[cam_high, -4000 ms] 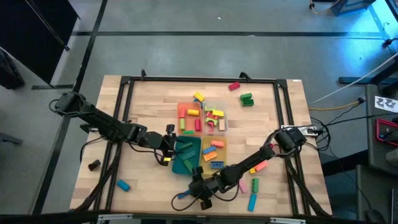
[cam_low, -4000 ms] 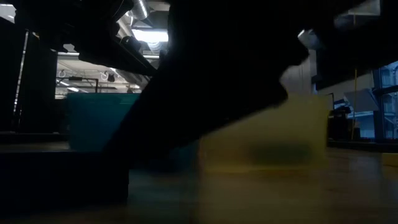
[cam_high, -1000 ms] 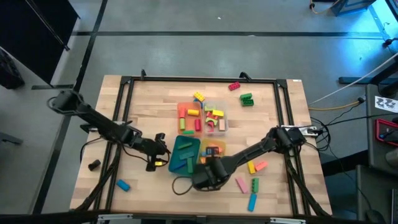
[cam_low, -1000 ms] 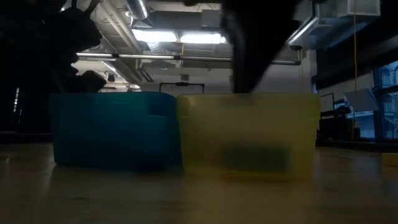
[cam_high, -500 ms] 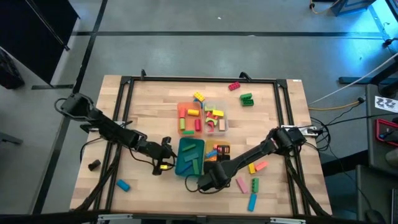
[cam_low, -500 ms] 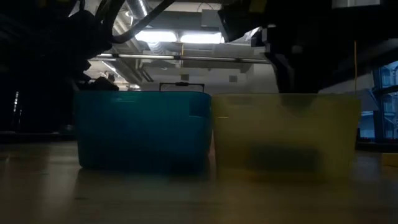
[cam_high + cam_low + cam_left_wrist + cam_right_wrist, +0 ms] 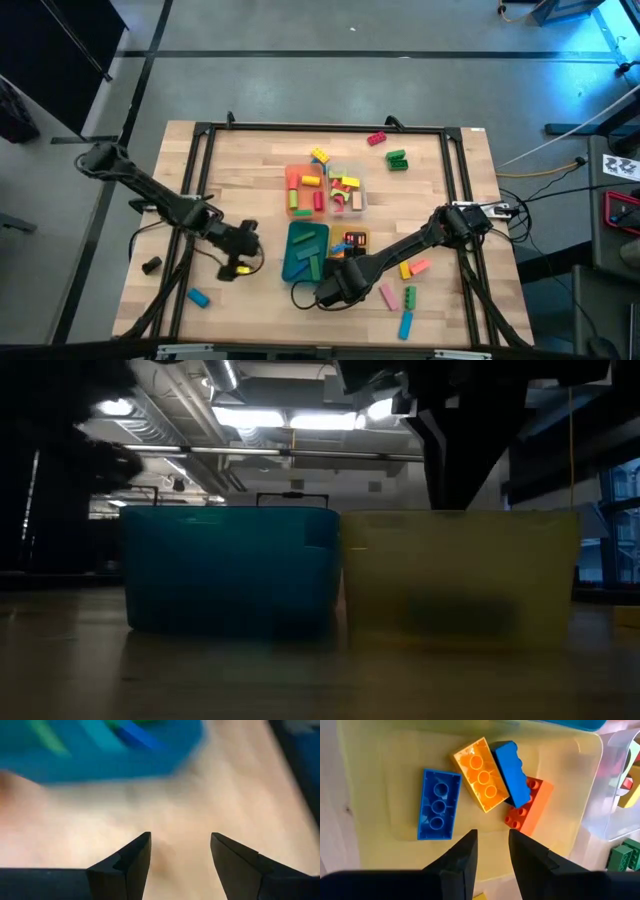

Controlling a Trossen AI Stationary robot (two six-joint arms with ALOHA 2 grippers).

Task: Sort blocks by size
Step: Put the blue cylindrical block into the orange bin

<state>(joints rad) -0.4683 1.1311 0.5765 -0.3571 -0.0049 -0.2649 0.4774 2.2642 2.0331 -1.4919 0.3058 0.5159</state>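
Four blocks (image 7: 485, 782) in yellow tray (image 7: 380, 765), perhaps blurred low down.

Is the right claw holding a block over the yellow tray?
No. The right claw hangs empty over the yellow tray, fingers narrowly parted with nothing between them.

The left gripper (image 7: 177, 855) hung low with its fingers half open. The right gripper (image 7: 491, 850) held nothing, fingers nearly together.
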